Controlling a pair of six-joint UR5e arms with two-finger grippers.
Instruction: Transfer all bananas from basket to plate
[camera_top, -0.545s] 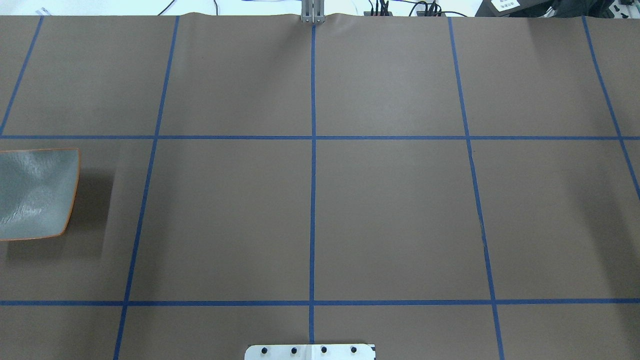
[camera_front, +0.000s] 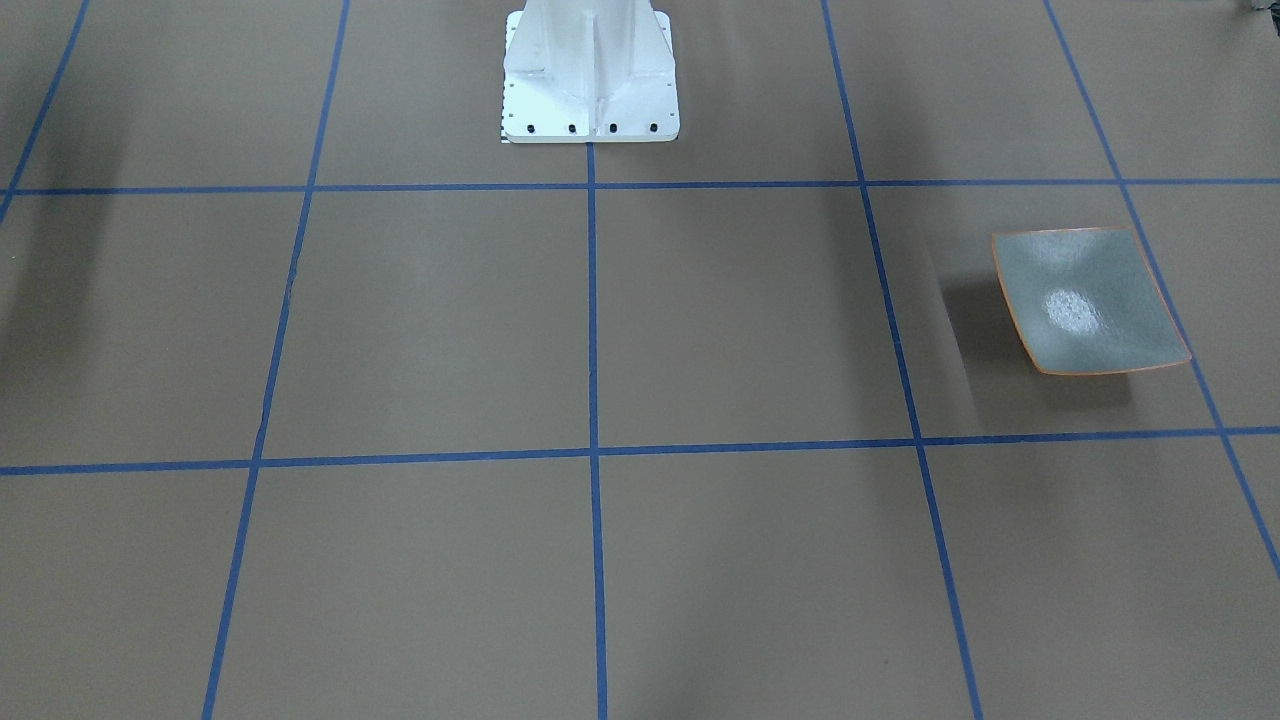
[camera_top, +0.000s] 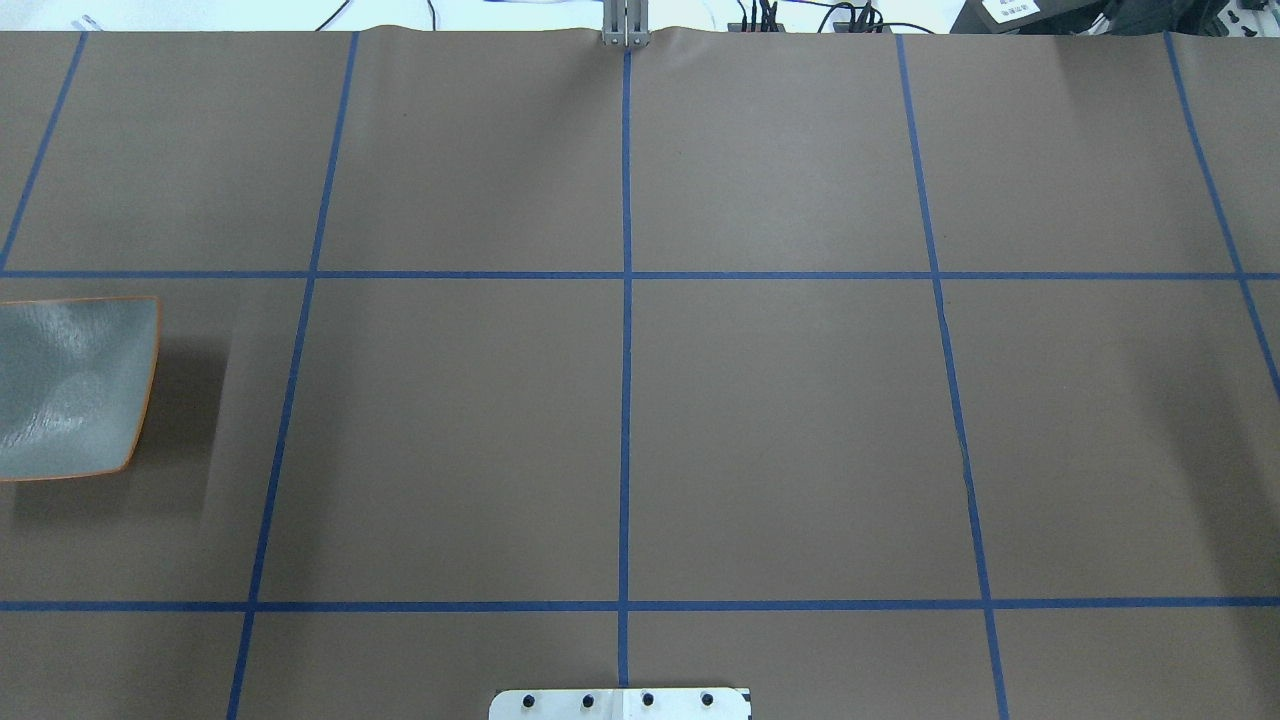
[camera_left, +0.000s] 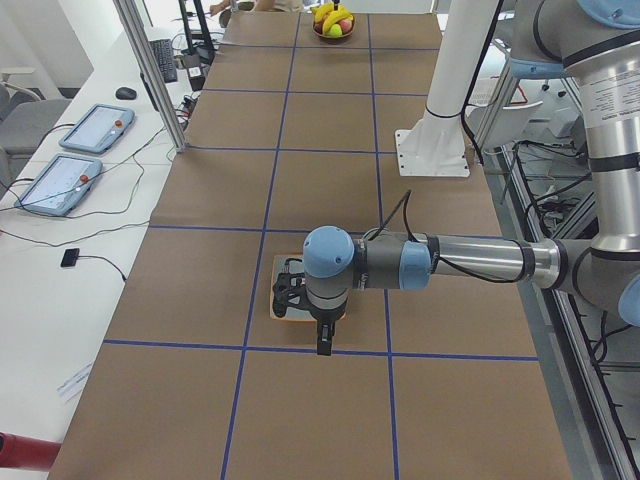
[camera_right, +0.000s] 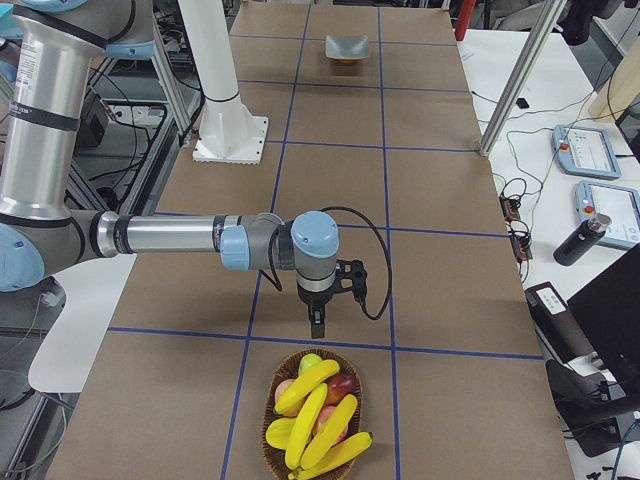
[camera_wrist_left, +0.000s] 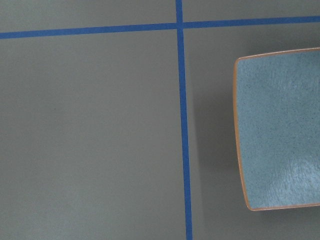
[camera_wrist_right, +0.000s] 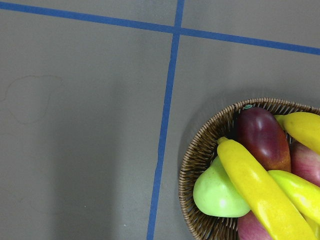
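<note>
Seemingly just beyond the right jaws, bananas (camera_right: 322, 418) in their basket (camera_wrist_right: 189, 165).

I hold my left arm (camera_left: 470, 262) and right arm (camera_right: 170, 237) outstretched and level, left gripper (camera_left: 324, 343) and right gripper (camera_right: 316, 324) pointing down, finger spacing unreadable.

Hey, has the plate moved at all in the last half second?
No. The plate has its right edge just as far from the blue tape line beside it as before.

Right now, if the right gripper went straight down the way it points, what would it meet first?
Probably the table cover by the blue tape line, just short of the basket. The right gripper is not over it, though depth is unclear.
</note>
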